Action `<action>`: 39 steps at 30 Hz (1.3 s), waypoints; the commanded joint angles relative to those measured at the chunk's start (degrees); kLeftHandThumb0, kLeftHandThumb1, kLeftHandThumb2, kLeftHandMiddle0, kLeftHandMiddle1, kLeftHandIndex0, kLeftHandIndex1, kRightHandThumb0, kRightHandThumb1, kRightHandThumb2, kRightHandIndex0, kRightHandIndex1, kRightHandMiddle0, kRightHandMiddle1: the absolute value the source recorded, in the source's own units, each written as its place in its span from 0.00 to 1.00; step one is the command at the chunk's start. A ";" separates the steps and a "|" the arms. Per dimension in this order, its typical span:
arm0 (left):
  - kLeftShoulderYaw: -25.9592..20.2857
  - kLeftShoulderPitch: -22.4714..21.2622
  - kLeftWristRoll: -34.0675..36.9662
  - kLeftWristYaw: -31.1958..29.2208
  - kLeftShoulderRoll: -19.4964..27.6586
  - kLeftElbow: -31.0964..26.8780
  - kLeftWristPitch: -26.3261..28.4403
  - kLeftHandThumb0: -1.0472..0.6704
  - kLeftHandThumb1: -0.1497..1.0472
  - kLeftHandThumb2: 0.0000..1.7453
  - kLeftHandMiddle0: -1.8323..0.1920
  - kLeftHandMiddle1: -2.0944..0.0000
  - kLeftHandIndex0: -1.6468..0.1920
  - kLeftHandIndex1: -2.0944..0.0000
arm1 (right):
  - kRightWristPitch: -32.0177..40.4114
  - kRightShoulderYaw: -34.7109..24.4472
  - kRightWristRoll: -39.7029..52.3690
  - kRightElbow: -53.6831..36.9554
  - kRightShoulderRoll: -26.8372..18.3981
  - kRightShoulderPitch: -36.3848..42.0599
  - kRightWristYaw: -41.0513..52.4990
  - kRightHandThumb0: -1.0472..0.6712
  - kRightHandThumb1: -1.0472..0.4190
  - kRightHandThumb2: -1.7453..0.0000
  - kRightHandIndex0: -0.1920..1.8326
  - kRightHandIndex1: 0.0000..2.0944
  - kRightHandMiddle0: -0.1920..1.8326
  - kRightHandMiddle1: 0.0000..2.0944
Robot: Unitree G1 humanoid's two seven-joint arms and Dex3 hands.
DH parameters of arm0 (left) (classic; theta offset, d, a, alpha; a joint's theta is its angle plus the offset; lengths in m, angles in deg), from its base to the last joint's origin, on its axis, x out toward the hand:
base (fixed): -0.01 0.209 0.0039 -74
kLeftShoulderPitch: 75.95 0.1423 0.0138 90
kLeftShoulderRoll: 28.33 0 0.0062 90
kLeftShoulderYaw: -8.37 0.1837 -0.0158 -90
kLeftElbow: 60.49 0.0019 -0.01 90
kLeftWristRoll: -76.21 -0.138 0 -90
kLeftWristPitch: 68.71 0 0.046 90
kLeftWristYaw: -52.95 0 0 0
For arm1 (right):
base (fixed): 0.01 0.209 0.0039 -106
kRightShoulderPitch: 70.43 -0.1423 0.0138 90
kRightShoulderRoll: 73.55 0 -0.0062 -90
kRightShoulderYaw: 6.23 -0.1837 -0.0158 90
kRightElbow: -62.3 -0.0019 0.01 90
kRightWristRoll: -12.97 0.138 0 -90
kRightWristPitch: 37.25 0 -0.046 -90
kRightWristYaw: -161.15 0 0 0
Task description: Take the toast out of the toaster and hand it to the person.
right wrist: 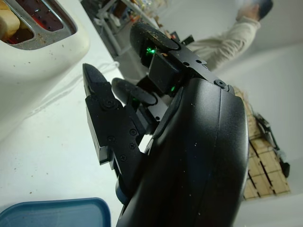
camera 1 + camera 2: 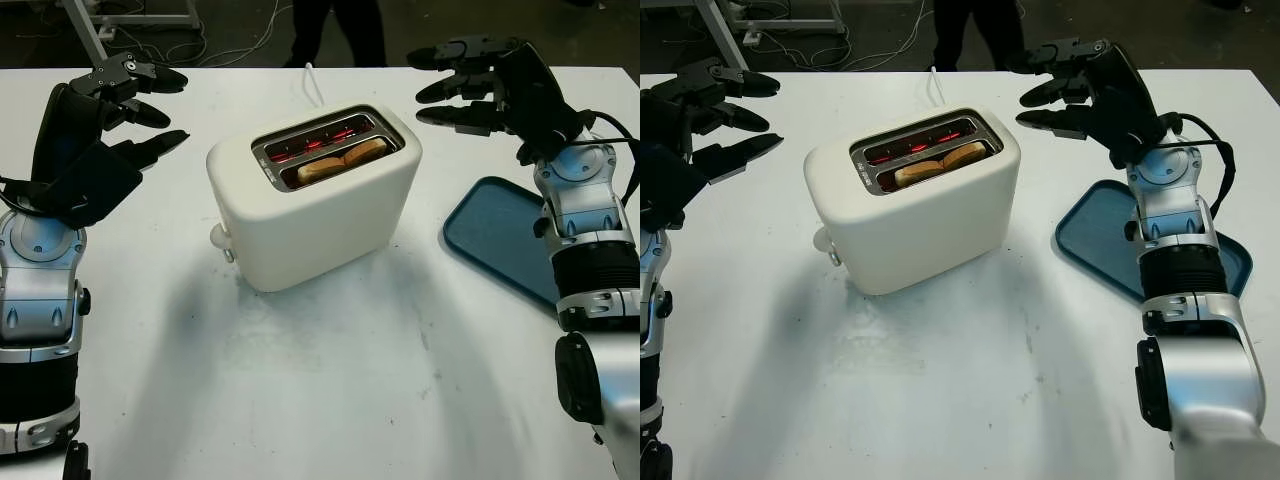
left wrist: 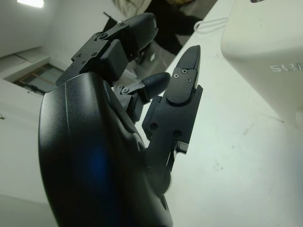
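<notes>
A cream toaster (image 2: pixel 315 205) stands in the middle of the white table (image 2: pixel 330 380). A slice of toast (image 2: pixel 342 159) sits low in its nearer slot; the farther slot glows red. My left hand (image 2: pixel 140 105) hovers open to the left of the toaster, apart from it. To the toaster's right, at about slot height, my right hand (image 2: pixel 455 85) is held up open and holds nothing. A person (image 2: pixel 335 30) in dark trousers stands beyond the table's far edge.
A blue tray (image 2: pixel 490 235) lies flat on the table under my right forearm. The toaster's white cord (image 2: pixel 312 85) runs off the far edge. Metal frame legs and cables (image 2: pixel 150 25) are on the floor at the back left.
</notes>
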 commanded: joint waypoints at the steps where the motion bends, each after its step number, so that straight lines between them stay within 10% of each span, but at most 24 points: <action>1: 0.41 0.54 -0.55 0.07 0.07 -0.20 -0.15 0.48 0.84 0.00 0.68 0.46 0.59 0.69 | -0.70 -0.21 0.69 0.71 0.14 0.21 0.12 0.59 0.19 1.00 0.47 0.27 0.53 0.00; 39: 0.59 -0.17 -0.58 0.64 -0.25 0.33 -0.48 0.48 0.84 0.00 0.68 0.45 0.60 0.67 | -0.21 -0.24 0.67 1.01 -0.04 -0.20 0.59 0.58 0.19 1.00 0.42 0.35 0.53 0.00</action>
